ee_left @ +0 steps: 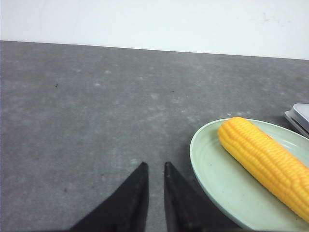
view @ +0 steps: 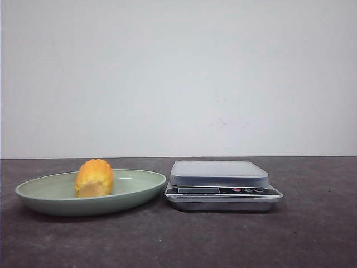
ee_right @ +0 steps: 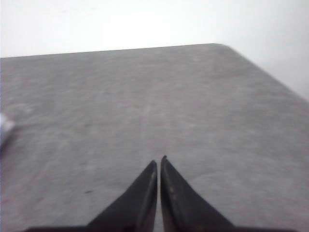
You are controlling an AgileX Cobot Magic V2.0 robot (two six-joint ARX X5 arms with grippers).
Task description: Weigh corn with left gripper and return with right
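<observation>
The corn (view: 95, 177), a yellow-orange cob with ribbed kernel rows, lies on a pale green plate (view: 39, 195) at the table's left. In the left wrist view the corn (ee_left: 265, 164) lies lengthwise on the plate (ee_left: 205, 164). My left gripper (ee_left: 155, 165) hovers over bare table just beside the plate's rim. Its jaws stand almost together with a narrow gap and hold nothing. My right gripper (ee_right: 159, 160) is shut and empty over bare grey table. Neither gripper shows in the front view.
A silver kitchen scale (view: 223, 192) with a pale flat platform (view: 218, 172) stands right of the plate, almost touching it; its corner shows in the left wrist view (ee_left: 299, 116). A white wall runs behind the table. The table's rounded far corner (ee_right: 222, 46) shows in the right wrist view.
</observation>
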